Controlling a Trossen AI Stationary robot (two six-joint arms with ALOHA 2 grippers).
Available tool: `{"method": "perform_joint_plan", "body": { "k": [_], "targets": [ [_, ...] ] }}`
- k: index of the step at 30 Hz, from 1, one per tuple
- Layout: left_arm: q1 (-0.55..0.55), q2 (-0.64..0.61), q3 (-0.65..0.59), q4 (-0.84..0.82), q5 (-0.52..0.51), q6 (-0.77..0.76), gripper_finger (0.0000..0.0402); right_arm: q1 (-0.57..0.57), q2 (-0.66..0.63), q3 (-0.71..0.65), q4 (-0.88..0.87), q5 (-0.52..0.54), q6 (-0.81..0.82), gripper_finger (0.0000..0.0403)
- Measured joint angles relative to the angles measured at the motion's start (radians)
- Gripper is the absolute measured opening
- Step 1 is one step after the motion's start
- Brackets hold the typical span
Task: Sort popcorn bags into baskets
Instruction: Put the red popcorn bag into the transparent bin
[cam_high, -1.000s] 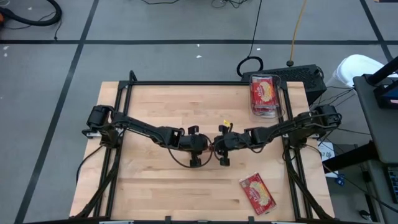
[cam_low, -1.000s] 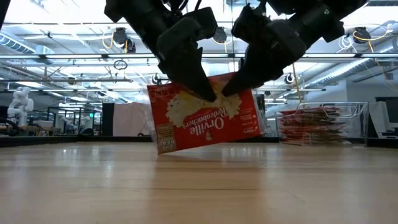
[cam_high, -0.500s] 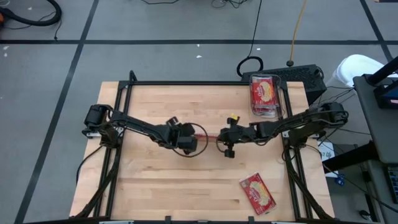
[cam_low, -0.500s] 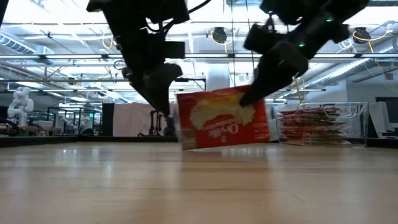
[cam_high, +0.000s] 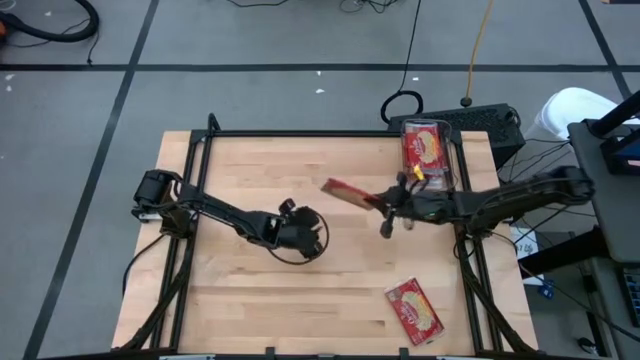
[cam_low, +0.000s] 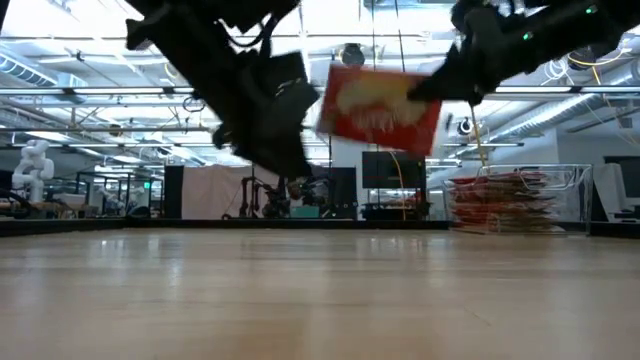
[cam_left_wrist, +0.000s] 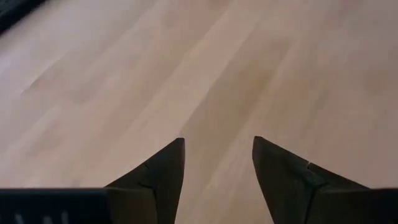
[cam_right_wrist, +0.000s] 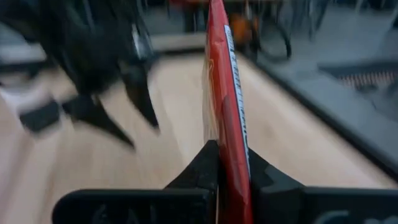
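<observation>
My right gripper (cam_high: 378, 204) is shut on a flat red popcorn bag (cam_high: 345, 192), held high above the table's middle. The bag also shows in the low view (cam_low: 380, 105) and edge-on in the right wrist view (cam_right_wrist: 225, 93). My left gripper (cam_high: 305, 235) is open and empty over bare wood left of the middle, its fingers apart in the left wrist view (cam_left_wrist: 217, 155). A second red bag (cam_high: 414, 310) lies flat near the front right corner. The clear basket (cam_high: 428, 155), with red bags stacked in it, stands at the back right. My right gripper pinches the bag's right-hand end (cam_right_wrist: 227, 163) between its two fingers, one on each flat face. The fingers come level from the table's right. The bag sticks out toward the table's left, lifted clear, standing on edge with its picture side toward the near edge.
The basket's stack shows in the low view (cam_low: 505, 200) at the right. A black metal frame (cam_high: 300, 134) runs around the tabletop. Bare wood lies between the two grippers and along the table's left and near sides.
A second ago both grippers held the bag low over the table's middle. My left gripper has let go and drawn back toward the table's left. My right gripper has gone up and toward the table's right and far edge with the bag, which is now lifted high.
</observation>
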Motion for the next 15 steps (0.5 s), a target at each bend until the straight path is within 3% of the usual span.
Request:
{"method": "perform_joint_plan", "body": {
  "k": [9,15],
  "targets": [
    [0.015,0.000,-0.121,0.797,0.067,0.291,0.0194,0.001,0.000,-0.175,0.689,-0.009,-0.149,0.0010],
    [0.046,0.000,-0.167,1.095,0.173,0.401,0.0235,0.001,0.078,-0.178,0.959,-0.184,-0.193,0.0013]
  ]
}}
